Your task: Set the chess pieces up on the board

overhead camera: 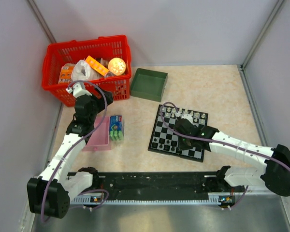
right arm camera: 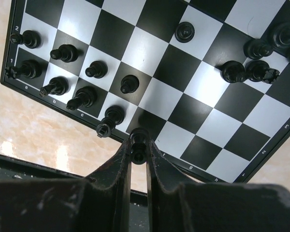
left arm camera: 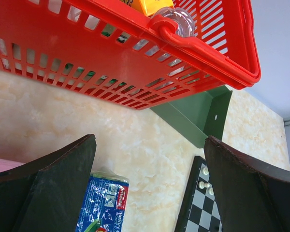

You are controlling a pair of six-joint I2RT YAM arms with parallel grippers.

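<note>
My right gripper (right arm camera: 138,151) pinches a black piece (right arm camera: 137,138), I judge to fill the board (right arm camera: 150,48)'s back-row gap just ahead.

board (right arm camera: 193,92): smooth, glossy, glare on pale checks | chess pieces (right arm camera: 129,84): shiny black plastic | basket (left arm camera: 87,53): glossy red slotted plastic | green tray (left arm camera: 198,113): matt, smooth | table (left arm camera: 48,116): smooth marbled beige top, faint sheen | packet (left arm camera: 104,203): crinkled glossy foil | left gripper fingers (left arm camera: 53,188): matt black, rough-edged
</note>
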